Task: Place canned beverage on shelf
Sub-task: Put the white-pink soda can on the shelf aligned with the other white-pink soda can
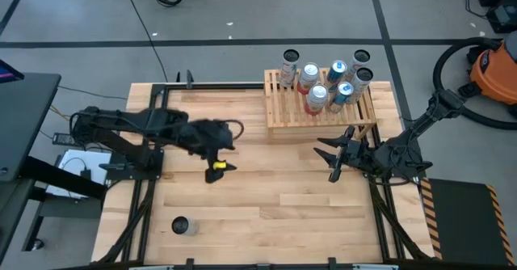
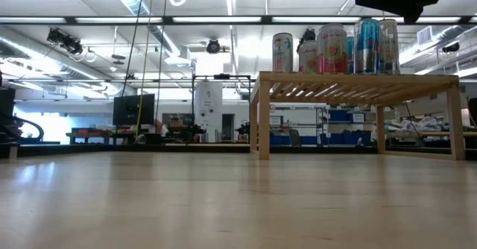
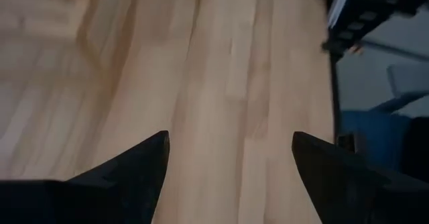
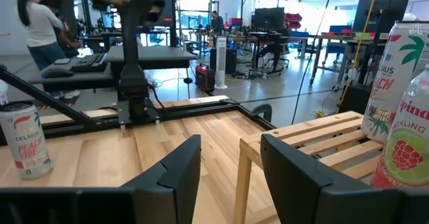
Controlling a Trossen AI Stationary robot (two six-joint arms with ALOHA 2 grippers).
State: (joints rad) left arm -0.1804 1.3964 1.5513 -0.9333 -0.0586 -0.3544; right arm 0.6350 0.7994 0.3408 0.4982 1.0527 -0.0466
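Note:
The shelf [image 1: 319, 104], a low light-wood slatted rack, stands at the table's far right, its legs on the tabletop [image 2: 358, 81]. Several cans [image 1: 323, 84] stand upright on its slats [image 2: 332, 48]. One more can [image 1: 181, 225] stands alone near the front left; the right wrist view shows it upright [image 4: 25, 147]. My left gripper [image 1: 216, 171] hangs open over bare wood at the table's left, tilted downward, nothing between its fingers [image 3: 230, 147]. My right gripper [image 1: 329, 158] is open and empty just in front of the shelf, pointing level toward the table's left [image 4: 230, 150].
Bare wooden tabletop [image 1: 275, 197] lies between the two grippers and the lone can. Black frame rails [image 1: 145, 205] run along the table's sides. An orange vacuum [image 1: 497, 72] stands off the table at the right. A person [image 4: 40, 29] is at a desk in the room beyond.

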